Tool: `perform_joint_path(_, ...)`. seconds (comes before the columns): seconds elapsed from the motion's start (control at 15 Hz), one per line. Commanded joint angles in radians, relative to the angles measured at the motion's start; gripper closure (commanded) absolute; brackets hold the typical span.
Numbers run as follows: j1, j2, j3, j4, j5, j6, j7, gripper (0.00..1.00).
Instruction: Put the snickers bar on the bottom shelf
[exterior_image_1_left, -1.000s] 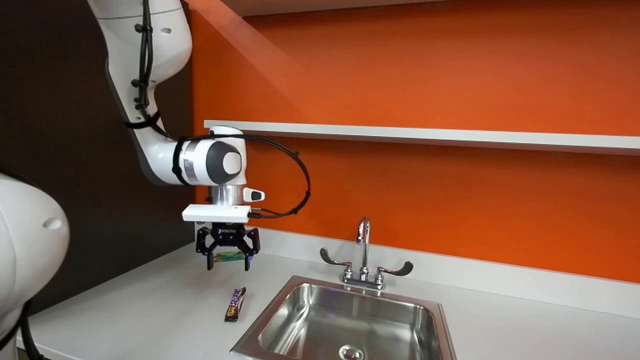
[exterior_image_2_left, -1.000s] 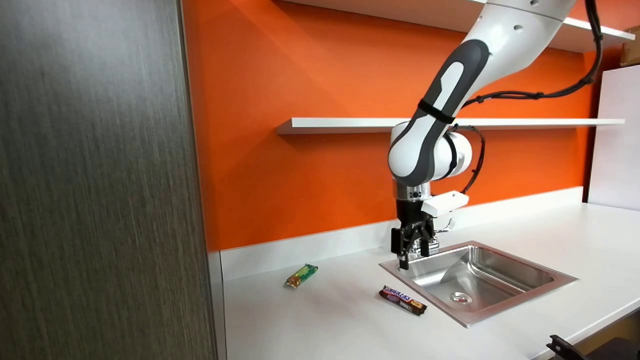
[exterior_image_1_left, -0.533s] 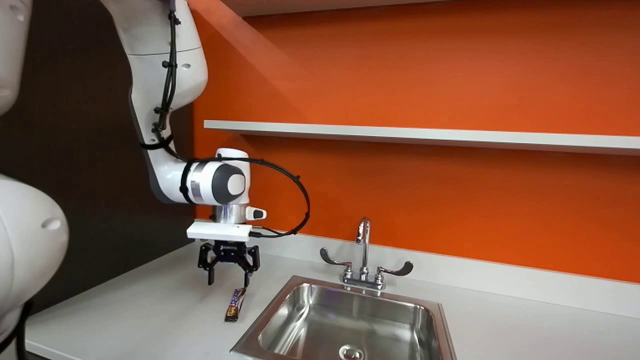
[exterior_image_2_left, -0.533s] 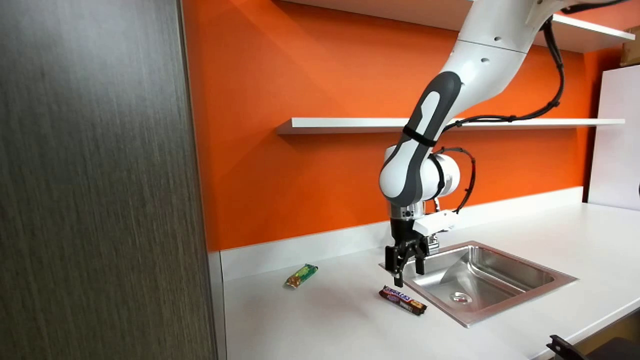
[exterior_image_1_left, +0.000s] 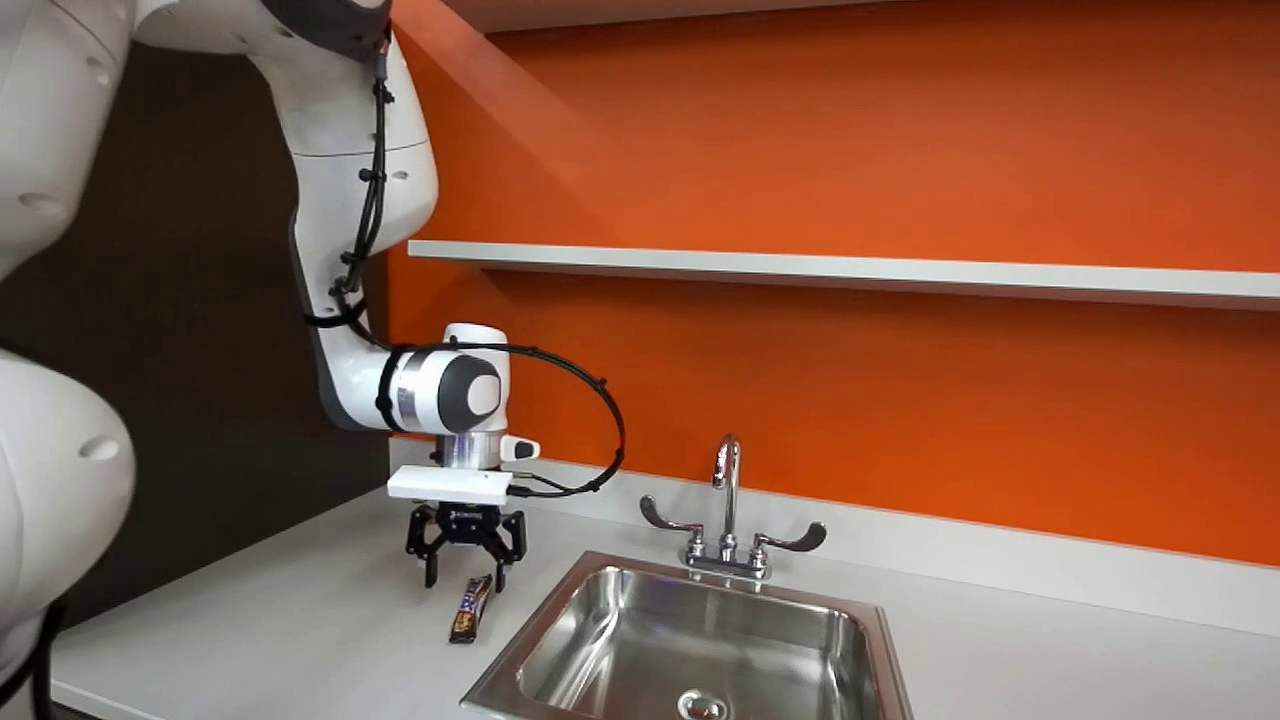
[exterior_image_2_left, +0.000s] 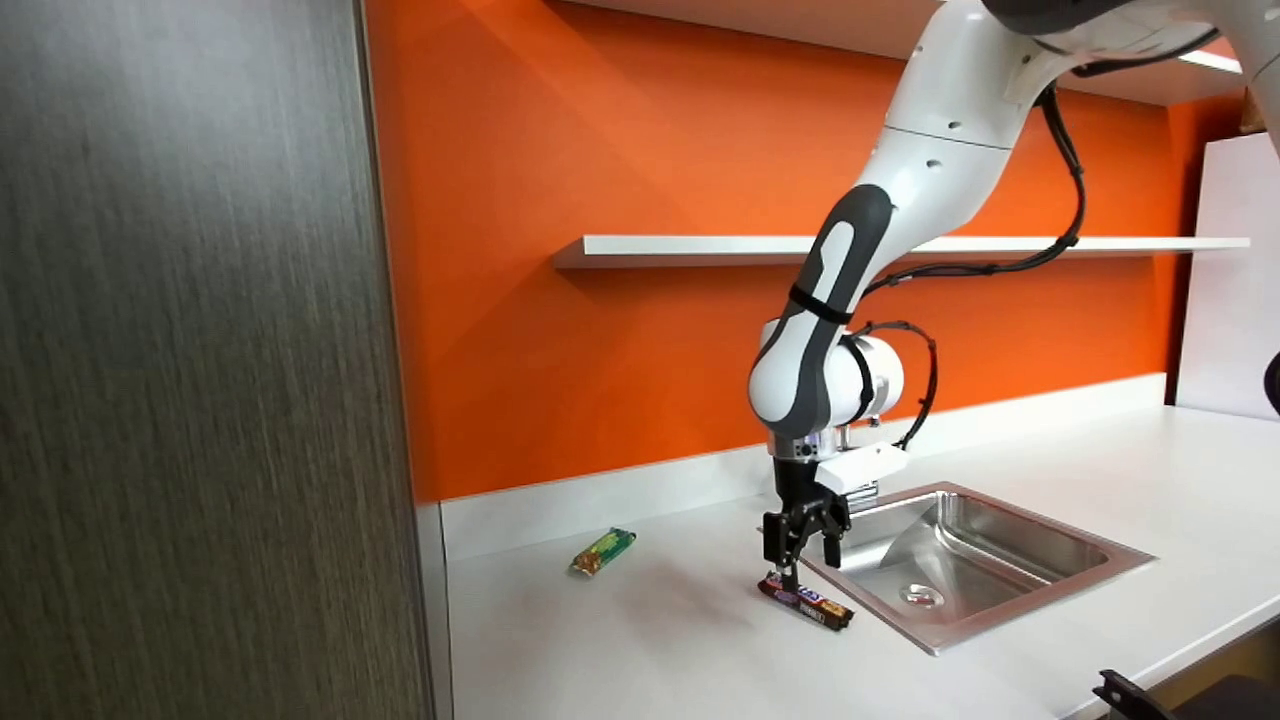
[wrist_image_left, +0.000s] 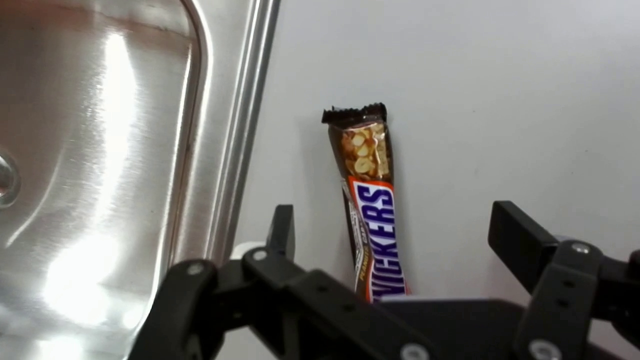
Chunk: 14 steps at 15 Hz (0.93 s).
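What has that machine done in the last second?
Its fingers have come down toward the Snickers bar and stand open, one on either side of it in the wrist view; nothing was taken hold of or let go. The bar and the green packet stayed put.

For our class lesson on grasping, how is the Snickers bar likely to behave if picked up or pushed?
The snickers bar is probably fairly stiff, as its long body looks straight. Its glossy surface might slip slightly in the gripper. Lying flat on the counter, it would likely slide rather than roll.
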<state>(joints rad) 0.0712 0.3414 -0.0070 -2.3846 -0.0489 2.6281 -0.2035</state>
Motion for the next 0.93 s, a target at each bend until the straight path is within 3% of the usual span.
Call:
perform_joint_path(0.0,-0.031,0.049,0.028,0.041,0.007,0.015,0.014,0.0)
perform_joint_path(0.87,-0.033,0.133,0.022,0.101,-0.003,0.042,0.031,0.0)
